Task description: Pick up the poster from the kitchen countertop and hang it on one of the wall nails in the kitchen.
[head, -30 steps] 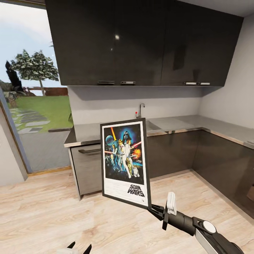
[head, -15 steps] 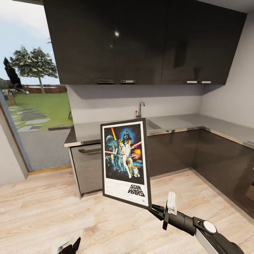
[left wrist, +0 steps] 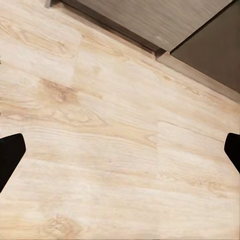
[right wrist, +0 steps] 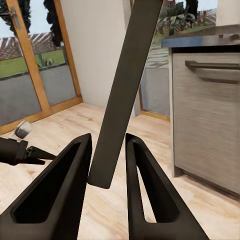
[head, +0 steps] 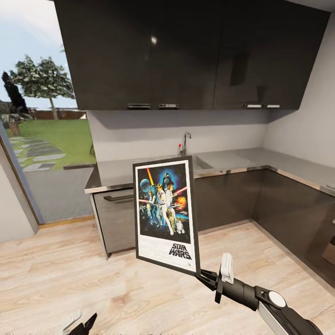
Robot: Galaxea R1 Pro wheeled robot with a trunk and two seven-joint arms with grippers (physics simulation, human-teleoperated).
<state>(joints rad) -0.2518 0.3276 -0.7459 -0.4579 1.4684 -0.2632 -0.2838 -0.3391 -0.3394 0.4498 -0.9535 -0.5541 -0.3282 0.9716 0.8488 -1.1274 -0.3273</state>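
Black-and-white robot arms with black claws

The right claw (head: 203,275) has wedge-shaped matte black fingers (right wrist: 60,200), a white block behind, then a black forearm with a white disc; the left claw (head: 83,324) is black too.

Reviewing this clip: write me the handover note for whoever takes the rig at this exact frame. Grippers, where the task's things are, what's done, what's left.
Right gripper: shut on the poster's lower corner, holding it upright and slightly tilted in front of the robot, above the wood floor.
Left gripper: low at the head view's lower edge; its wrist view looks down at the floor with the fingertips far apart, so open and empty.
Kitchen countertop: ahead, behind the poster, with the faucet at the back wall.
Done: poster is off the counter and in hand.
Left: find a wall nail, none visible in these views, and hang the poster.
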